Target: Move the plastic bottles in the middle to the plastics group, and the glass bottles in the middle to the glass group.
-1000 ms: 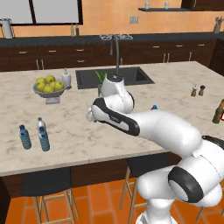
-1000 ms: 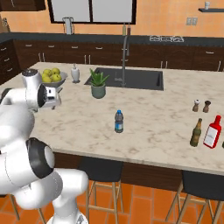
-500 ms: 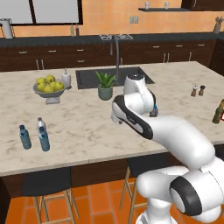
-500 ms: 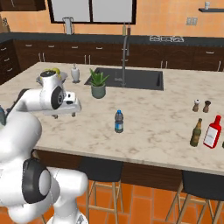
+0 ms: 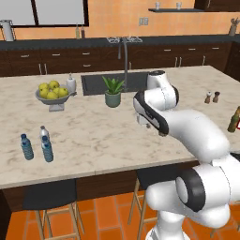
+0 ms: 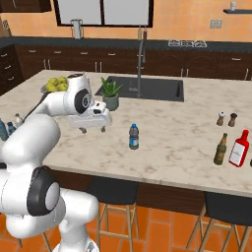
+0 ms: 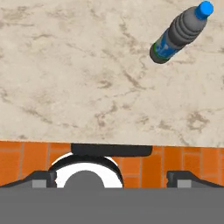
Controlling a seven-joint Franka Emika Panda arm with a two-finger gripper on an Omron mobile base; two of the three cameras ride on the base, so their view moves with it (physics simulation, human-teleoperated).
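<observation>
Gripper (image 6: 93,129) hangs over the marble counter (image 6: 167,128), fingers pointing down, a little left of the dark bottle (image 6: 133,136) as the right base view shows it; nothing between the fingers. In the hand view the two tips sit far apart at the bottom corners, so the pincer is wide. Dark bottle has a blue cap and blue label, stands upright alone mid-counter near the front edge, and shows in the hand view at upper right (image 7: 179,33), apart from the tips. Plastics group (image 5: 37,143): three small bottles standing close together at the counter's left front in the left base view. Green bottle (image 6: 220,149) stands just beside a red bottle (image 6: 239,149) at the counter's right end, shakers (image 6: 226,119) behind them. Potted plant (image 6: 111,93) sits by the sink (image 6: 147,88), fruit bowl (image 5: 55,92) with a white pump bottle (image 5: 71,84) just beside it further left.
</observation>
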